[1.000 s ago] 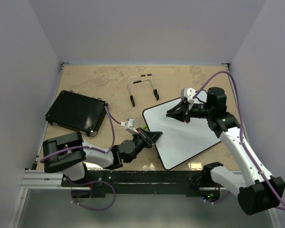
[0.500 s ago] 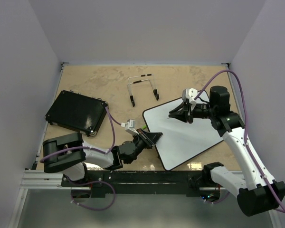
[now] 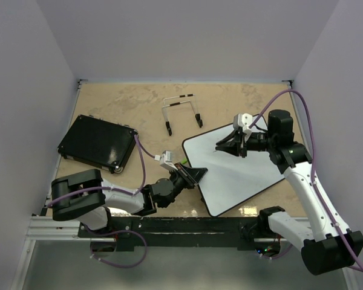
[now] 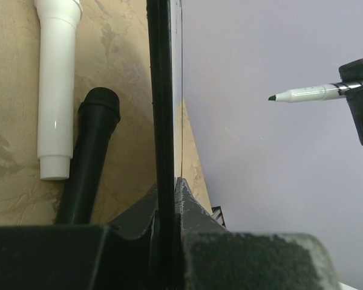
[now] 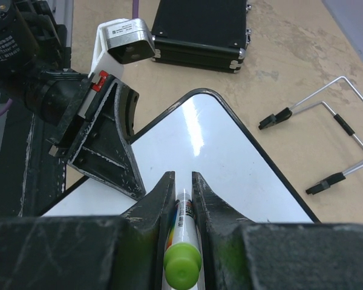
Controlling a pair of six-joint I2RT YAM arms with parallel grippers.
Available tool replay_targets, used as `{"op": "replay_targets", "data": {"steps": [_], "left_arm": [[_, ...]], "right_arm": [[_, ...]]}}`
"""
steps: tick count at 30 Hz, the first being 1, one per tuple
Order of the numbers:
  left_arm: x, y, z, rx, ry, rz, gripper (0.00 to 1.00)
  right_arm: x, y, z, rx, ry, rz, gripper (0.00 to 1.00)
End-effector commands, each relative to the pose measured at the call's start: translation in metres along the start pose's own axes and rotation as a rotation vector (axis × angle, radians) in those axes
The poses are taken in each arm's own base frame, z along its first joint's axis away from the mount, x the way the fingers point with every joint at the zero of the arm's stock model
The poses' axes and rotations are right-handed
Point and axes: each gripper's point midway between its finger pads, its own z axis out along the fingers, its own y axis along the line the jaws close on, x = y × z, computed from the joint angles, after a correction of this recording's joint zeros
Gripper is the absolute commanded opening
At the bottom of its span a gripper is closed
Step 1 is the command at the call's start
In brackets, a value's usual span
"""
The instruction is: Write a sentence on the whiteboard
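The whiteboard (image 3: 239,172) lies tilted on the table right of centre, glossy white with a thin black frame. No sentence shows on its surface. My left gripper (image 3: 198,174) is shut on the board's left edge; in the left wrist view its jaws (image 4: 169,188) pinch the black frame (image 4: 160,90). My right gripper (image 3: 220,145) hovers over the board's upper left part, shut on a white marker (image 5: 184,232) with a green end. The marker's dark tip (image 4: 272,98) points sideways above the board (image 5: 230,157) and hangs apart from it.
A black textured case (image 3: 97,142) lies at the left. A wire stand (image 3: 181,112) with black feet sits behind the board. A white cylinder (image 4: 55,90) and a black cylinder (image 4: 91,151) lie on the table beside the board's left edge.
My right gripper with the marker has drifted slightly to the right over the board. The left gripper and the board have not moved.
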Motion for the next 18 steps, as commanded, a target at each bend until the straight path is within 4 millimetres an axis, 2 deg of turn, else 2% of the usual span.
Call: {"op": "replay_targets", "data": {"steps": [1, 18], "left_arm": [[-0.0061, -0.0241, 0.0032, 0.050, -0.015, 0.066, 0.00], [-0.0066, -0.0267, 0.0046, 0.058, -0.013, 0.120, 0.00]], "right_arm": [[-0.0021, 0.0068, -0.0001, -0.033, -0.026, -0.005, 0.00], [0.0037, 0.0140, 0.0015, -0.070, -0.040, 0.004, 0.00]]}}
